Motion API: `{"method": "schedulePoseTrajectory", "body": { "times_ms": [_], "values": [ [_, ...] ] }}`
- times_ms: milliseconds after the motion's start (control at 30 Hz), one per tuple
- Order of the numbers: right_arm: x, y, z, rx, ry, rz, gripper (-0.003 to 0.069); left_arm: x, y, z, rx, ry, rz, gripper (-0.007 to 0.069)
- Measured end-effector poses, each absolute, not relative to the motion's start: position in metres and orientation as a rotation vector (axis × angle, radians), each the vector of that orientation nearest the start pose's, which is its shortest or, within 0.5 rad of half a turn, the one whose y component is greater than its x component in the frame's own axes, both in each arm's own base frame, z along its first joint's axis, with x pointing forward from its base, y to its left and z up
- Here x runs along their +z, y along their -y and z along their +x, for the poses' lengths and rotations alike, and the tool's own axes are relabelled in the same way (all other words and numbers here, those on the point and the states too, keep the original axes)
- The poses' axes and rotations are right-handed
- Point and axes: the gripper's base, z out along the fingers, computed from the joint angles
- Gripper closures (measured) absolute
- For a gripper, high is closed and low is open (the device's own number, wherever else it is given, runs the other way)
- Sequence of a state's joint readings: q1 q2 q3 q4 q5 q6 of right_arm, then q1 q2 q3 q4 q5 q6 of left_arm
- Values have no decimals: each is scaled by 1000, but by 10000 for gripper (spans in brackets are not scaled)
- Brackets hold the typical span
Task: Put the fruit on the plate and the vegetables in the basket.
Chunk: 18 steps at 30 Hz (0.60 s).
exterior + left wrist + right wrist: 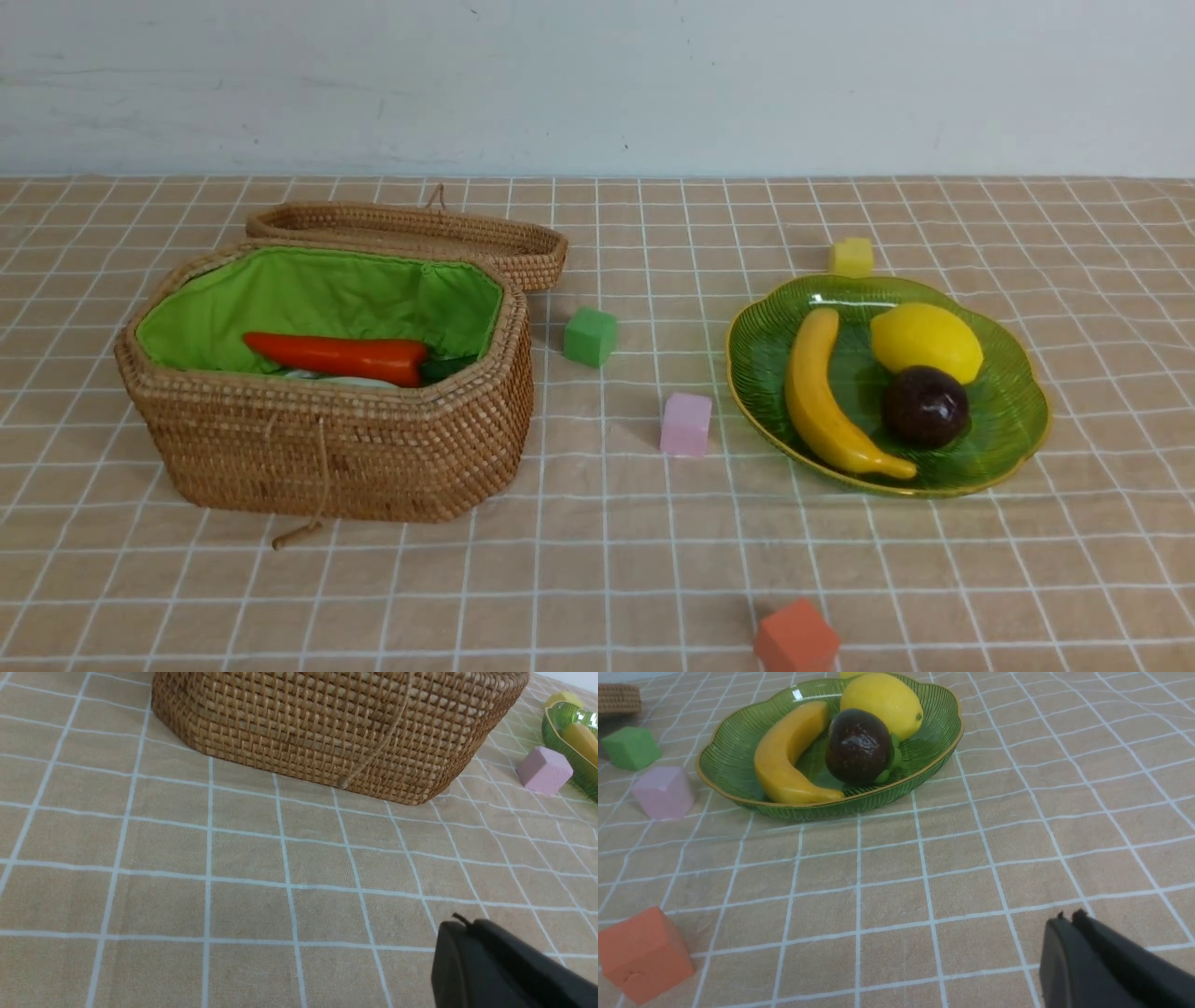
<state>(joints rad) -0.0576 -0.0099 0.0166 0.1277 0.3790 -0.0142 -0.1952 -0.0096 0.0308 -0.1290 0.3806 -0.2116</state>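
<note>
The green glass plate [1013,411] holds the banana [822,397], the lemon [926,342] and the dark purple-brown fruit [925,406]; all show in the right wrist view too: plate [733,751], banana [784,756], lemon [882,702], dark fruit [858,746]. The open wicker basket [336,448] holds the red chili pepper, with something white and dark green under it; the eggplant is hidden. My left gripper [460,924] is shut and empty, low over the cloth before the basket wall [327,728]. My right gripper [1066,919] is shut and empty, short of the plate. Neither shows in the front view.
The basket's lid [411,233] lies behind it. Foam cubes lie about: green [590,336], pink [686,425], yellow [851,258] behind the plate, orange [795,639] at the front edge. A cord [308,523] hangs from the basket's front.
</note>
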Motion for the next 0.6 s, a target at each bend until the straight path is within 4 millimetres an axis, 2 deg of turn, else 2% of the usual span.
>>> {"method": "schedulePoseTrajectory", "body": {
  "times_ms": [600],
  "values": [
    [174,-1,52,76,-1863,119,632,169,14,51,-404,-1900,-96,636]
  ]
}}
